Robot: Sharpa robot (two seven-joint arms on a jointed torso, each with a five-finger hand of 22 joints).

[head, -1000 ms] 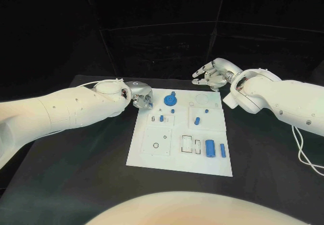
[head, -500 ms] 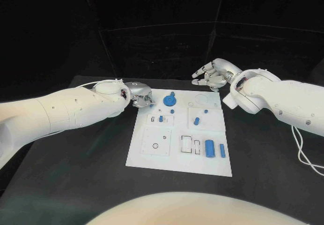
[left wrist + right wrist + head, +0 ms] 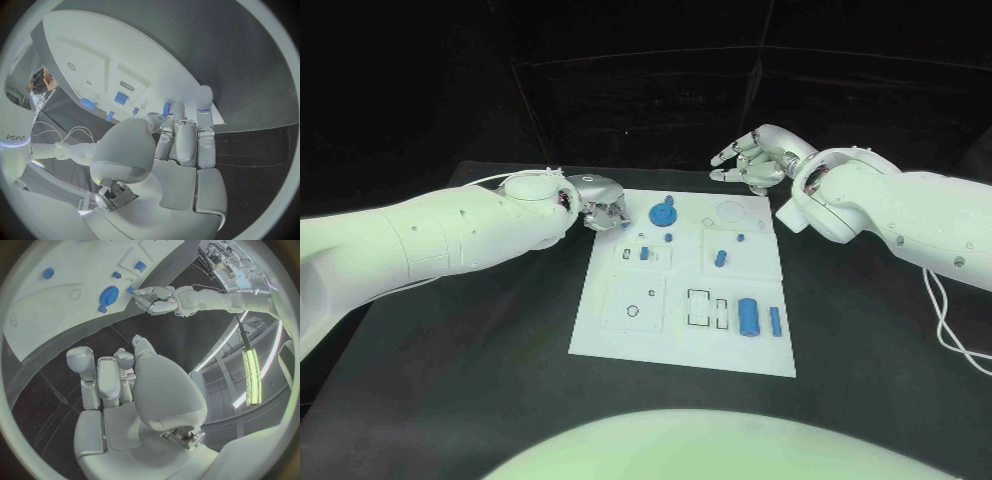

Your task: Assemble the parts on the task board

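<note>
The white board (image 3: 687,290) lies in the middle of the black table (image 3: 473,350), and almost nothing about it has changed over the last second. The left hand (image 3: 599,206) has stayed at the board's far left corner, fingers curled together just beside a round blue part (image 3: 662,213); whether they pinch anything cannot be told from here, though the left wrist view shows a small blue piece (image 3: 166,108) near the fingertips (image 3: 203,95). The right hand (image 3: 756,157) still hovers beyond the board's far right corner, released, fingers apart and holding nothing. A blue cylinder (image 3: 749,316) and a thin blue bar (image 3: 775,320) lie on the board's near right part, unmoved.
</note>
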